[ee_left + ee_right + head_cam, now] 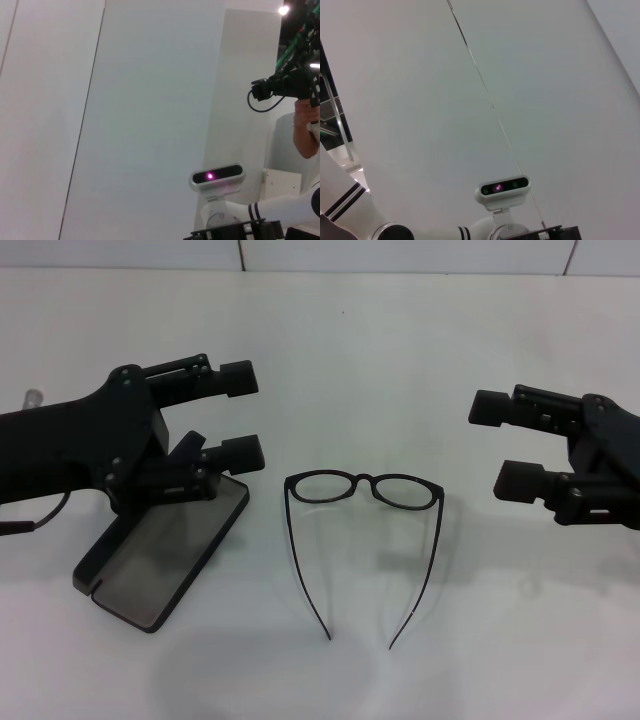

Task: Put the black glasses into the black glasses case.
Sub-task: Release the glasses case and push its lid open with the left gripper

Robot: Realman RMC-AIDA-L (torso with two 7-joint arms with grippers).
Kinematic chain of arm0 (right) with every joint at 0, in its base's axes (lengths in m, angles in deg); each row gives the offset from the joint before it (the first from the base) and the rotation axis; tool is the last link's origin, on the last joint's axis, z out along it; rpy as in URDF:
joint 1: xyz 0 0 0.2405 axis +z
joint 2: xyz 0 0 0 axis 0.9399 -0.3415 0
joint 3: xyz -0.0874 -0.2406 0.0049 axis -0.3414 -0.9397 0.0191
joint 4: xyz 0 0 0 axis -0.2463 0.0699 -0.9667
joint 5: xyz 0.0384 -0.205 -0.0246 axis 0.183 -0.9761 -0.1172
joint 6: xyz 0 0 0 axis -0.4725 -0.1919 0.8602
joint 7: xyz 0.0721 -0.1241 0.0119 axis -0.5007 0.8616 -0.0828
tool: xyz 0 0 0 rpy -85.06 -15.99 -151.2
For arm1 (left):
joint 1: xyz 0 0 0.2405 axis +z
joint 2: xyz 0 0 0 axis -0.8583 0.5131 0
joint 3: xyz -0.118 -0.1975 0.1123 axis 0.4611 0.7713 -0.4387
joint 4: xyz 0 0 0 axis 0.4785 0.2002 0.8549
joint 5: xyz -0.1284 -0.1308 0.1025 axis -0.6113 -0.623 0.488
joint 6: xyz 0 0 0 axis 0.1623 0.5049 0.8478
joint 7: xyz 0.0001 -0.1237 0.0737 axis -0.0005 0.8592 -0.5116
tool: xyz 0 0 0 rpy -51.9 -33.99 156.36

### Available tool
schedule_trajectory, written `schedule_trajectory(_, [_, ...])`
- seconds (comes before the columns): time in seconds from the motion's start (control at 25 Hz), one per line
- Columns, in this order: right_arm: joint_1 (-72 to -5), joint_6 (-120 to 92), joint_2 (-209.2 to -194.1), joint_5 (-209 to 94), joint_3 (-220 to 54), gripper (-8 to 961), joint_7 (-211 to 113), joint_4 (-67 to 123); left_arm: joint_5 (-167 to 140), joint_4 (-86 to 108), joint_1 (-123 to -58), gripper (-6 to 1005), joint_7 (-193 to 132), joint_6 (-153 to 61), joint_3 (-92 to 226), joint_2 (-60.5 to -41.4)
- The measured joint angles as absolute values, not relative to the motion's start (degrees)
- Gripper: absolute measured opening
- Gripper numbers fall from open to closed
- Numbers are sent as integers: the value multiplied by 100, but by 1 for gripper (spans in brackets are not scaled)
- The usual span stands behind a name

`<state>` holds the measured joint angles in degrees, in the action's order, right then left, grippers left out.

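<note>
The black glasses [364,490] lie unfolded on the white table in the middle of the head view, lenses away from me and temple arms pointing toward me. The black glasses case [160,560] lies open at the left, grey lining up. My left gripper [243,416] is open above the case's far end, empty. My right gripper [505,445] is open at the right, empty, apart from the glasses. Neither wrist view shows the glasses or the case.
The white table [350,350] runs to a wall at the back. The wrist views show walls, a camera [217,175] on the robot's other wrist, and a person's arm [304,135] at the edge.
</note>
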<state>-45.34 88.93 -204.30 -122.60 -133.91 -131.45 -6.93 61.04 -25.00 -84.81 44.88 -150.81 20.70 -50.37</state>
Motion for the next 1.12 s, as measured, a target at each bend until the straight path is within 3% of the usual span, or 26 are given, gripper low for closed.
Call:
schedule_trajectory(0.48, [-4518,8902,-20431,-12260,-13387,843,-13053,-552,6070,-2537,-8493,755,4646,-15085,2067,-5038])
schedule_trajectory(0.64, [-4587,8891,-20420,-12255,-13173,844,-12925,-543,5985,-3346,-8497,754,5756,-14998,2226,-5058])
schedule_trajectory(1.0, [-5124,8920,-20296,-12261,-12121,844,-12830,-539,8553,-7825,-8191,753,9578,-13872,2305,-5479])
schedule_trajectory(1.12, [-5245,8939,-20295,-12255,-11951,842,-12800,-540,10001,-8611,-8201,619,10498,-13845,1908,-5562])
